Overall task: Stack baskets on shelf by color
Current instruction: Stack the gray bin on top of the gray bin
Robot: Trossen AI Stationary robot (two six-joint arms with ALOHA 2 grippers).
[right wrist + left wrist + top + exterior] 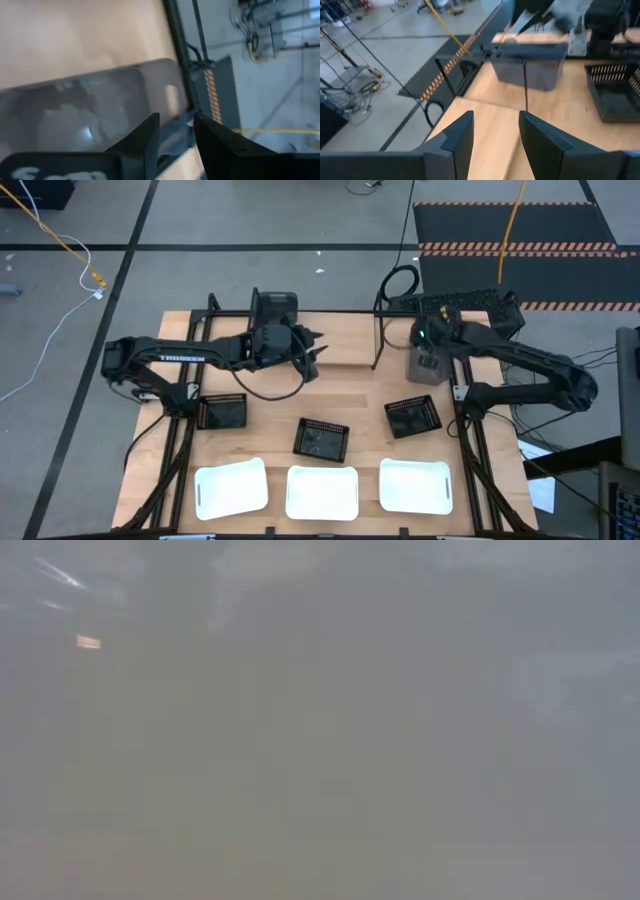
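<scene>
Gripper (316,352) on my left arm hangs over the wooden board of the shelf (345,340) at the far side of the worktop (270,450), its fingers (457,137) parted a little with nothing between them. Past them, my left wrist view shows a dark grey solid basket (530,64) standing beside one of the shelf's thin black rods.

My right gripper (428,352) is at that same grey basket (425,363), by the right end of the shelf. In my right wrist view its fingers (142,137) stand a narrow gap apart right at the basket's rim (100,80); I cannot tell whether they pinch the rim or only hover at it.

Nearest the front edge of the worktop lie three white shallow baskets in a row: left (231,488), middle (322,492), right (415,486). Behind them sit three small black mesh baskets: one at the left (222,411) by my left arm's base, one in the middle (322,439), one to the right (412,417), each apart from the others. A second dark grey basket (274,308) sits at the far edge, behind my left gripper. My low view shows only a grey haze.
</scene>
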